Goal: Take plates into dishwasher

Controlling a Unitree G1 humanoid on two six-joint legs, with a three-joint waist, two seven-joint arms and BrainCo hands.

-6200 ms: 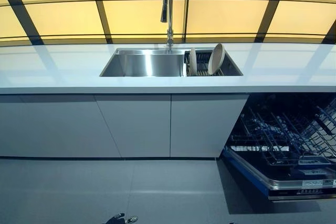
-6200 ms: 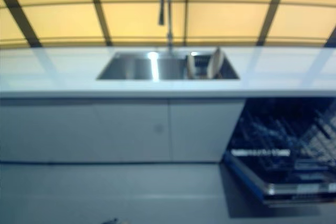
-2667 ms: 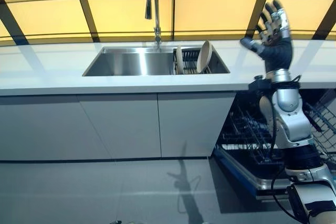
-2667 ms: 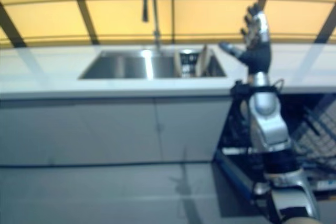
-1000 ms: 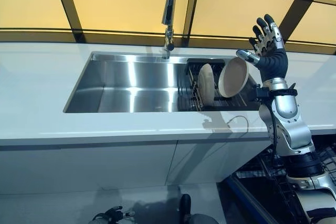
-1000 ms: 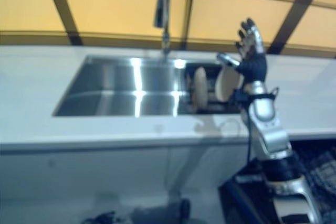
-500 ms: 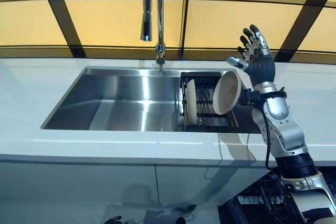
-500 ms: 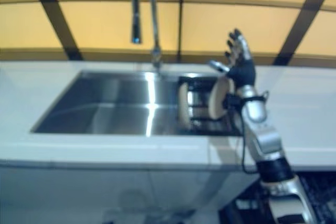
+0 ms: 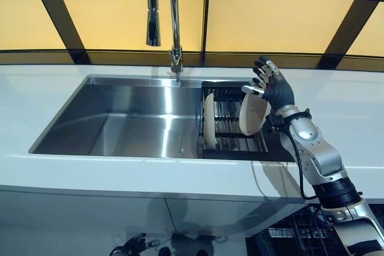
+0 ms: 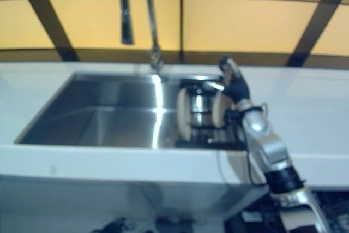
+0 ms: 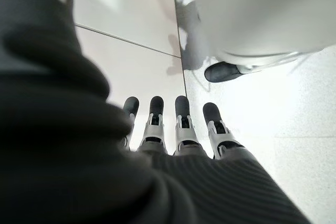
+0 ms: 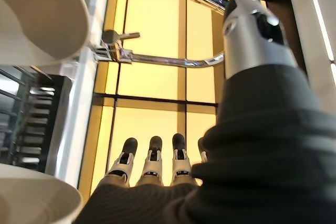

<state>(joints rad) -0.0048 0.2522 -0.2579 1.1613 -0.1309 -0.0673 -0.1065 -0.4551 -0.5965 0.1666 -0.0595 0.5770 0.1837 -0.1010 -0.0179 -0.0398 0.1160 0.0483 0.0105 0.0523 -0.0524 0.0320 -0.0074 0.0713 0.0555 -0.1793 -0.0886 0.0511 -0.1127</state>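
Observation:
Two beige plates stand on edge in a dark rack in the right part of the steel sink. The left plate is seen edge-on; the right plate leans with its face towards me. My right hand is open, its fingers spread just above and behind the right plate's top rim and its thumb over that rim. Both plates also appear in the right wrist view, past the straight fingers. My left hand hangs low by the floor, open and holding nothing.
A tall chrome faucet rises behind the sink. White countertop runs to both sides. Part of the open dishwasher's rack shows below the counter at the lower right.
The view has closed in on the sink. My right hand has come up from below the counter to the right plate's top rim, still open.

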